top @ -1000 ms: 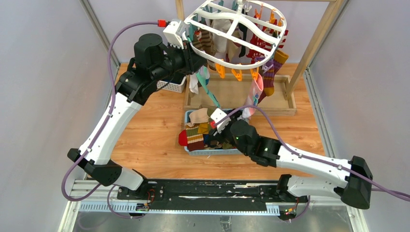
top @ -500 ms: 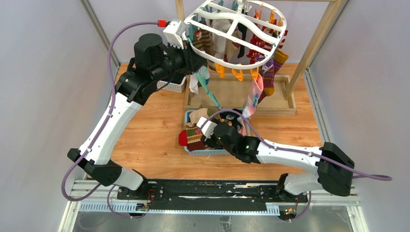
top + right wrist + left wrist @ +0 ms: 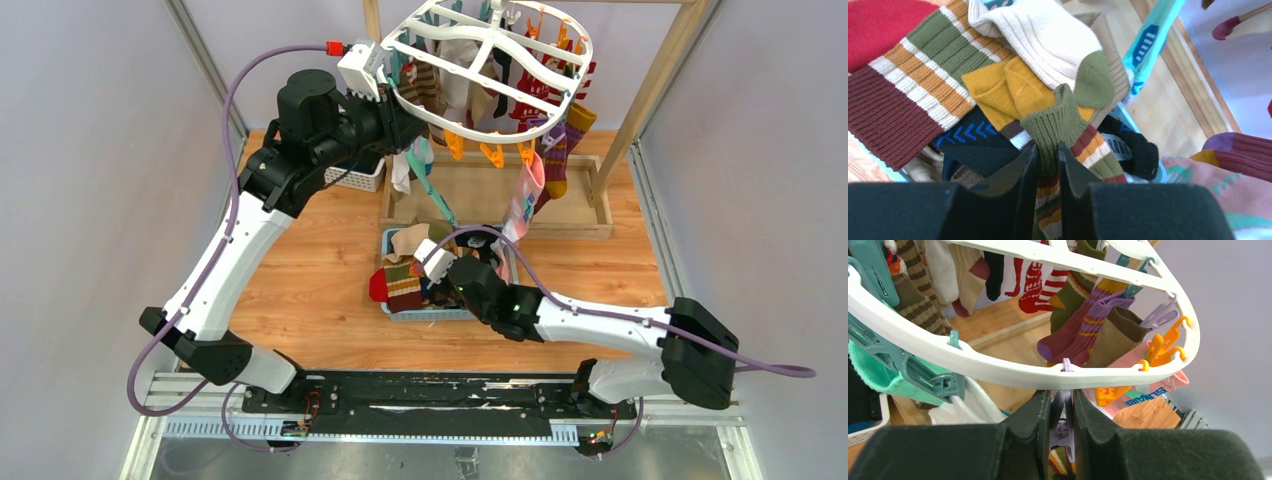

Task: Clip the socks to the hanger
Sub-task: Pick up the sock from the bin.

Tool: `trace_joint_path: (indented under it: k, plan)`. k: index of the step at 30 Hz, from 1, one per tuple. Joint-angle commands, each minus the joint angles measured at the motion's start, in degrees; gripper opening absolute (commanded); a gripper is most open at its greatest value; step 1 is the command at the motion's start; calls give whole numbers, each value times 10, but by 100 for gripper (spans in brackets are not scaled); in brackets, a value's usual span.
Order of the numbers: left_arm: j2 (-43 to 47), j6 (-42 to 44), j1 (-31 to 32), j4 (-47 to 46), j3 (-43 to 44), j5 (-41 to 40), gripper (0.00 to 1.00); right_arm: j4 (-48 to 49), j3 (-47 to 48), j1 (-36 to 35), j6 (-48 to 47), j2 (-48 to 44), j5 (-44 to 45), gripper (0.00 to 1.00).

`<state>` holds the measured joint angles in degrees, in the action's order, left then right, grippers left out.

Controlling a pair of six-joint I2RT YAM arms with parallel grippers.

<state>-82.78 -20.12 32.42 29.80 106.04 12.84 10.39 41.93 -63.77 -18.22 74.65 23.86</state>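
The white oval hanger (image 3: 500,136) hangs from the rack at the back, with several socks (image 3: 556,150) clipped to its orange and teal pins. My left gripper (image 3: 402,122) is at its left rim. In the left wrist view it (image 3: 1062,396) is shut on a lavender clothespin (image 3: 1064,412) just under the rim (image 3: 998,371). My right gripper (image 3: 441,276) is down in the blue basket (image 3: 440,314). In the right wrist view it (image 3: 1048,148) is shut on an olive sock with red, orange and white stripes (image 3: 1060,120) amid the pile of loose socks (image 3: 923,75).
The wooden pole rack (image 3: 660,75) stands on a wooden tray base (image 3: 590,215) at the back. A white lattice basket (image 3: 356,180) sits behind my left arm. A pink sock (image 3: 527,195) hangs low over the blue basket. Grey walls close in both sides.
My right arm has moved down and its gripper has gone into the sock pile in the blue basket. My left arm has not moved.
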Motion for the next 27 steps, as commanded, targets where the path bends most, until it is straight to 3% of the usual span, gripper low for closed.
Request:
trace_joint_path:
  k: [1, 6, 11, 17, 24, 27]
  plan:
    - [14, 9, -2, 30, -8, 14, 0, 30, -19, -4, 16, -52, -5, 18]
    - [16, 10, -2, 29, -9, 14, 0, 42, -37, -3, 30, -87, -31, 10]
    - [16, 9, -2, 29, -10, 15, 0, 55, -30, -3, 69, -126, -61, 7]
    - [15, 5, -2, 30, -12, 19, 0, 141, -20, -3, 114, -169, -50, 8]
    - [17, 3, -2, 30, -13, 21, 0, 219, 17, 6, 161, -143, -62, 8]
    - [19, 1, -2, 27, -19, 22, 0, 278, 25, 6, 165, -127, -25, 7]
